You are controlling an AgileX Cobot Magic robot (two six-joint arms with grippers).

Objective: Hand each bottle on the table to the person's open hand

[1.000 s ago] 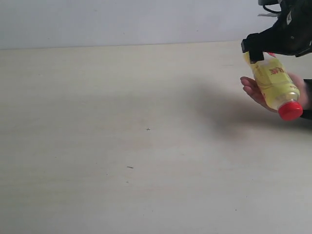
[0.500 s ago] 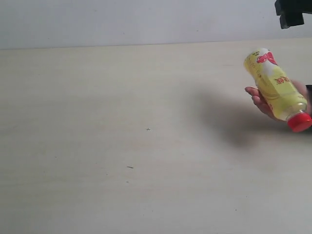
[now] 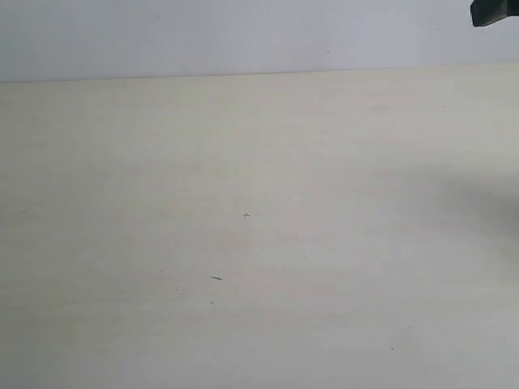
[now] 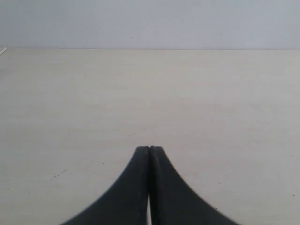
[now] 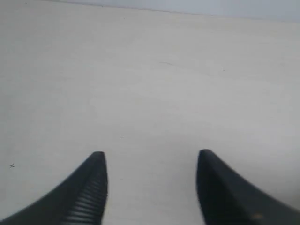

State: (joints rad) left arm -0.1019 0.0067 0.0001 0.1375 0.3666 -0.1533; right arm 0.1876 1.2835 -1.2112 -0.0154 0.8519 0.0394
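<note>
Bottles show in none of my three views, so I cannot say where they are now; the person's open hand is out of sight too. Nearest to me, the left gripper (image 4: pixel 149 150) has its two dark fingers pressed flat together with nothing between them. The right gripper (image 5: pixel 152 161) stands spread, its ribbed pads (image 5: pixel 91 197) well apart and only bare wood grain in the gap. Further out, the pale beige table (image 3: pixel 243 243) carries just a few tiny dark specks (image 3: pixel 216 278). I judge the handing-over done, or all but done, since no bottle stands on any part of the surface I can see. The right side is what I cannot check: a black piece of arm (image 3: pixel 495 12) pokes in at the exterior view's upper right corner, cut off, and a soft shadow (image 3: pixel 486 194) lies below it. Beyond the table's back edge is a plain grey wall (image 3: pixel 243 32).
</note>
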